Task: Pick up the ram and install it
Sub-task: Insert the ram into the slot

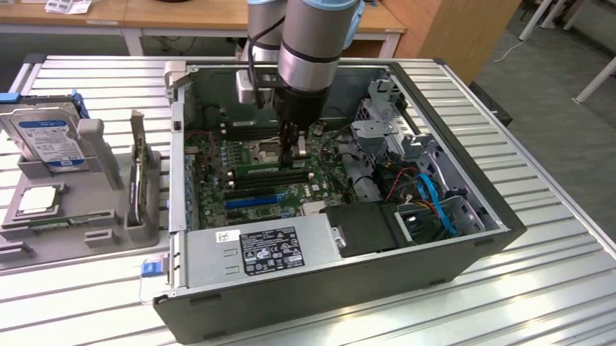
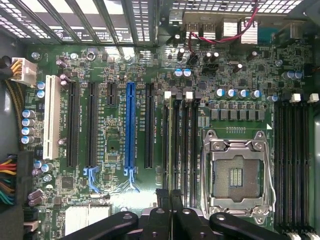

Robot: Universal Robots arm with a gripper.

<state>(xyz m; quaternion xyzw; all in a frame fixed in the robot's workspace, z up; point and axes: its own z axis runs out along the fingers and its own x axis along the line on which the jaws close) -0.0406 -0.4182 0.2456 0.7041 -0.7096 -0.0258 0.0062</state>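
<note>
a: where is the ram (image 1: 267, 171)?
b: inside the open computer case (image 1: 337, 295); it is a thin green stick lying along the black memory slots (image 2: 180, 145) on the motherboard (image 2: 107, 65), just beside the cpu socket (image 2: 237, 175); in the exterior view it sits low against the board, in line with the slots.
a: and the gripper (image 1: 296, 153)?
b: it reaches straight down into the case from the arm; its tips are right over the stick, toward the end at the exterior view's right; whether they touch it i cannot tell.
a: is the claw spread?
b: no, pressed together; the wrist view shows the black fingers (image 2: 162, 200) meeting above the memory slots; i cannot tell whether the stick's edge is caught between them.
a: what else is there?
b: a blue expansion slot (image 2: 130, 125) well aside from the memory slots; a power supply (image 1: 265, 249) against the case's near wall; outside the case, on the slatted metal table (image 1: 549, 288), a grey tray (image 1: 19, 252) with a hard drive (image 1: 48, 137) and a square silver cpu chip (image 1: 39, 198).
</note>
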